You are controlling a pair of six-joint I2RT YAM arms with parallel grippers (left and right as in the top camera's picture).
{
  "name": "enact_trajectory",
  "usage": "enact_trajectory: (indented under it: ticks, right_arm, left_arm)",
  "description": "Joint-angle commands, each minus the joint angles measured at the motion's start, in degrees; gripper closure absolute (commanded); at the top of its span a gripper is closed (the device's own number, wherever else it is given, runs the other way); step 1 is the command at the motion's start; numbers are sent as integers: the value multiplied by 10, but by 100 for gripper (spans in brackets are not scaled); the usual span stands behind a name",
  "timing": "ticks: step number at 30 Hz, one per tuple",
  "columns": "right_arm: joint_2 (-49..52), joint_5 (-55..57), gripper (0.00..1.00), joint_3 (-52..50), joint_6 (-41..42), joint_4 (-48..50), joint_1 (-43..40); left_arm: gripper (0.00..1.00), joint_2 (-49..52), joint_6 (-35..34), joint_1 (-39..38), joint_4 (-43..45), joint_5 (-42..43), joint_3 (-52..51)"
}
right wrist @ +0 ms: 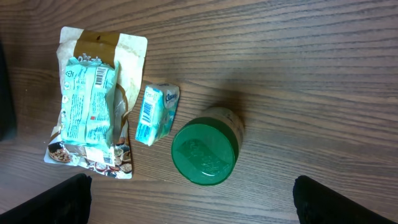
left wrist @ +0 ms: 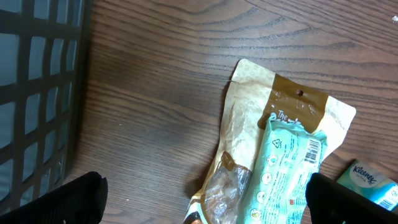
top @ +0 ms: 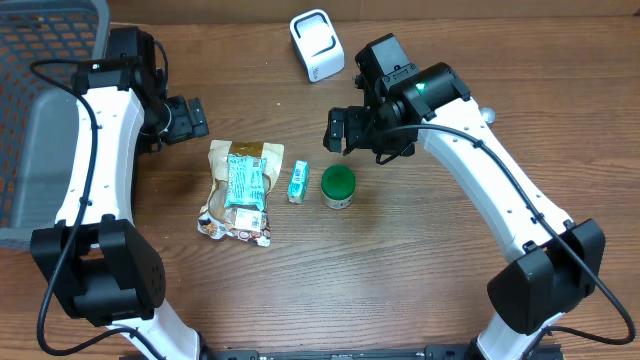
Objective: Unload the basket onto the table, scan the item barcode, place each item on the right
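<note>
Three items lie mid-table: a tan and brown pouch [top: 222,160] with a teal packet [top: 245,182] on top of it, a small tissue pack [top: 298,182] and a green-lidded jar [top: 338,187]. A white scanner [top: 317,45] stands at the back. My left gripper [top: 188,118] hovers open, up and left of the pouch [left wrist: 249,118]; the teal packet [left wrist: 286,174] shows a barcode. My right gripper [top: 340,130] hangs open just behind the jar [right wrist: 205,152], beside the tissue pack [right wrist: 155,112], whose barcode faces up. Neither gripper holds anything.
A dark grey plastic basket [top: 40,90] fills the far left edge, close to my left arm, and shows in the left wrist view as basket mesh [left wrist: 37,93]. Bare wooden table [top: 400,280] spreads in front of the items.
</note>
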Motion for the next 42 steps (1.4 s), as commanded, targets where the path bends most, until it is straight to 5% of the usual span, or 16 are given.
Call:
enact_trajectory:
  ticks: [1, 34, 42]
  right_arm:
    - [-3, 5, 0, -1, -1, 3, 1]
    - [-3, -57, 0, -1, 3, -34, 1]
    - [-3, -57, 16, -1, 7, -34, 1]
  left_arm:
    - [0, -3, 9, -4, 0, 4, -3]
    - [1, -3, 9, -4, 0, 4, -3]
    - [0, -3, 9, -4, 0, 4, -3]
